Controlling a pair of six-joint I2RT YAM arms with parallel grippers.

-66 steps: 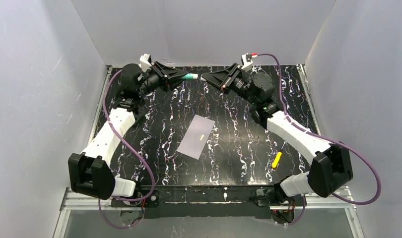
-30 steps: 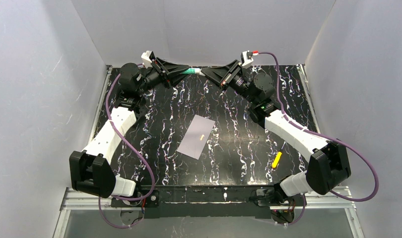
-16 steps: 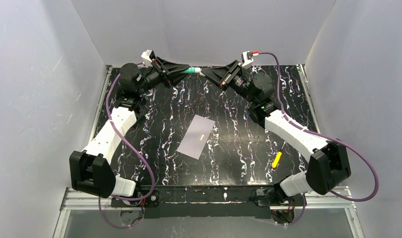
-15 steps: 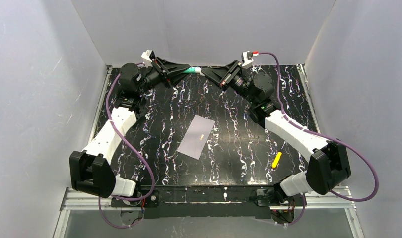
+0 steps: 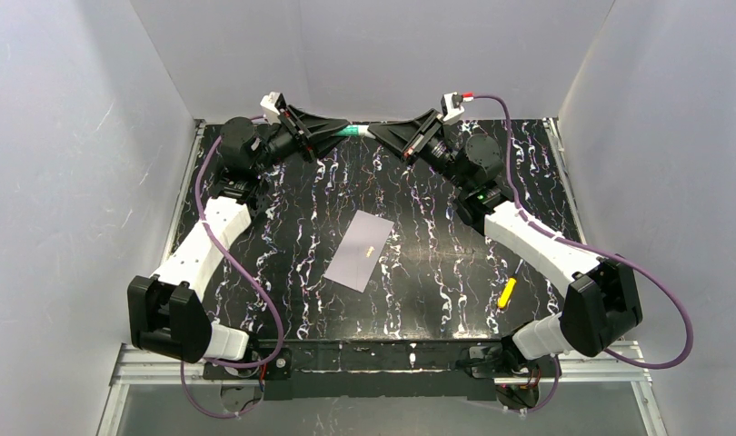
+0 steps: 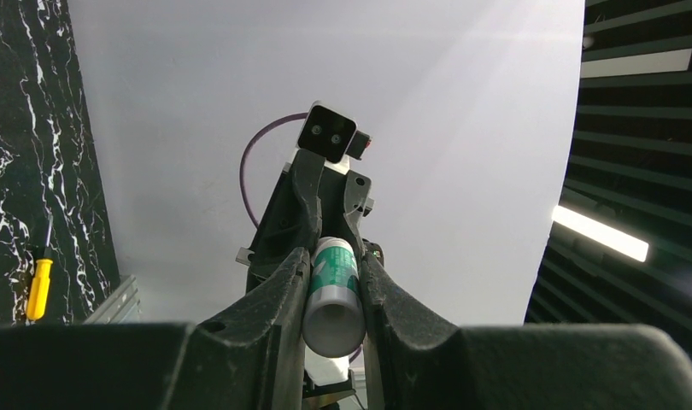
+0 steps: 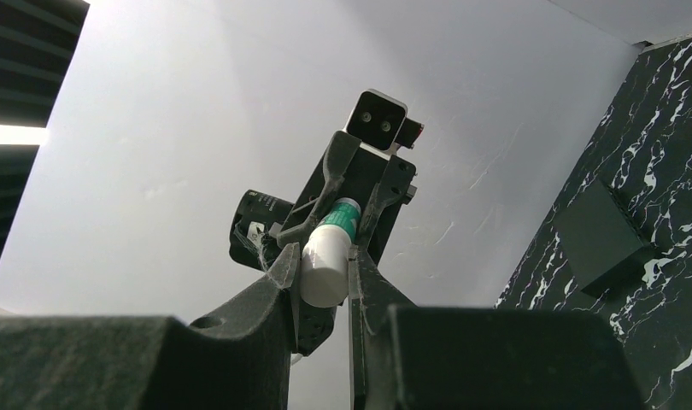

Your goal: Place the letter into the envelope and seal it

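Right gripper (image 5: 379, 136) now clamps the white cap end of glue stick (image 5: 355, 131); left gripper (image 5: 343, 133) clamps its body. Two seconds back, a gap. Likely recapping the glue stick. Envelope (image 5: 360, 250) lies flat, well apart, on their near side. Letter not visible.

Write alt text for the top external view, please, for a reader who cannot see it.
Two robot arms meet at the far edge of a black marbled table, both sets of jaws closed on one green-and-white tube. A pale lavender envelope lies flat mid-table; a yellow screwdriver lies near the right arm.
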